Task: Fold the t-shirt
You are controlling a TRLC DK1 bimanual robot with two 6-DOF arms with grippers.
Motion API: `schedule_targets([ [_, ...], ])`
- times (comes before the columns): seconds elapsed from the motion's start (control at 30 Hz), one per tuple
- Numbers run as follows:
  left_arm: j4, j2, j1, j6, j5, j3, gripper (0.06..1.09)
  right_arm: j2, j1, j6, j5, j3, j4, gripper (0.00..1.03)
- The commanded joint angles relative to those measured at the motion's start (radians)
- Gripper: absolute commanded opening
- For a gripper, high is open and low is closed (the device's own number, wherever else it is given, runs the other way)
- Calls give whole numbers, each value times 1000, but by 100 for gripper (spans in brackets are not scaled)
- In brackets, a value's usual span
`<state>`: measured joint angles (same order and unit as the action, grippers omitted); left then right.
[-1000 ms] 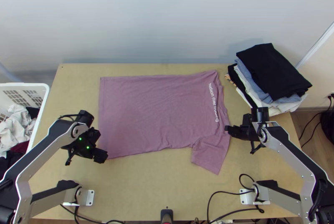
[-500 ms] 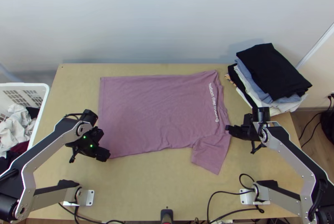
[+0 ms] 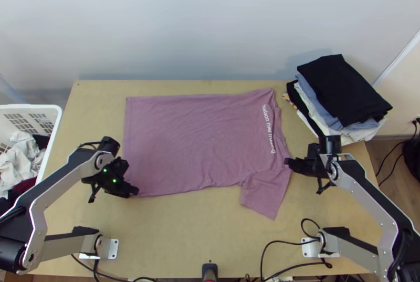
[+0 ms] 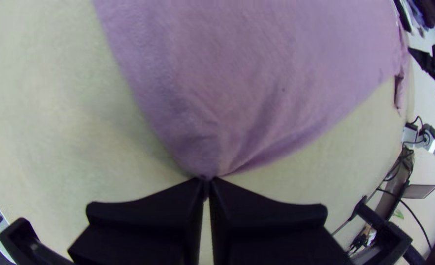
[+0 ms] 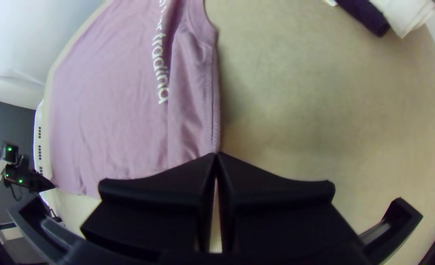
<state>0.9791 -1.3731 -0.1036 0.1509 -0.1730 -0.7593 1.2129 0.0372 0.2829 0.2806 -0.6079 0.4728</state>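
The left tool [image 4: 206, 180], closed on a hem corner of the t-shirt [image 3: 194, 140], has just been lowered slightly toward the bench; the right tool [image 5: 217, 154] is clamped at the shoulder side. The t-shirt is spread mid-bench, seemingly ready for folding.

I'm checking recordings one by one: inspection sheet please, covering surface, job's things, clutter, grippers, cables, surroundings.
surface: light wooden table
job's things: mauve t-shirt lying flat, one sleeve toward the near edge
clutter: stack of folded clothes, far right corner
grippers: left gripper shut on a hem corner; right gripper shut on the shirt's edge by the sleeve
cables: black cable near the right base
surroundings: pale wall behind; white basket of clothes at left
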Motion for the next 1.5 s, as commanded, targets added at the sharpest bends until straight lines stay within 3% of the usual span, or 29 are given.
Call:
schedule_targets([
  [0.0, -28, 39, 79, -8, -10, -69, 10, -56, -33, -56, -3, 20, 4, 3],
  [0.27, -31, 108, 114, -106, -11, -196, 10, -188, -33, -77, -4, -32, 73, 3],
  [0.53, -134, 135, 67, -284, 40, -390, 10, -236, 66, -68, -9, -342, 107, 3],
  [0.7, -266, 112, 73, -330, 142, -523, 10, -104, 61, -67, -9, -584, 105, 3],
  [0.8, -329, 68, 102, -358, 147, -627, 10, 0, 44, -82, -4, -727, 105, 3],
  [1.23, -335, -274, 104, -375, 326, -1250, 10, 488, 32, -113, -4, -1392, 75, 3],
  [1.47, -342, -376, 110, -378, 371, -1447, 10, 640, 21, -128, -6, -1669, 87, 3],
])
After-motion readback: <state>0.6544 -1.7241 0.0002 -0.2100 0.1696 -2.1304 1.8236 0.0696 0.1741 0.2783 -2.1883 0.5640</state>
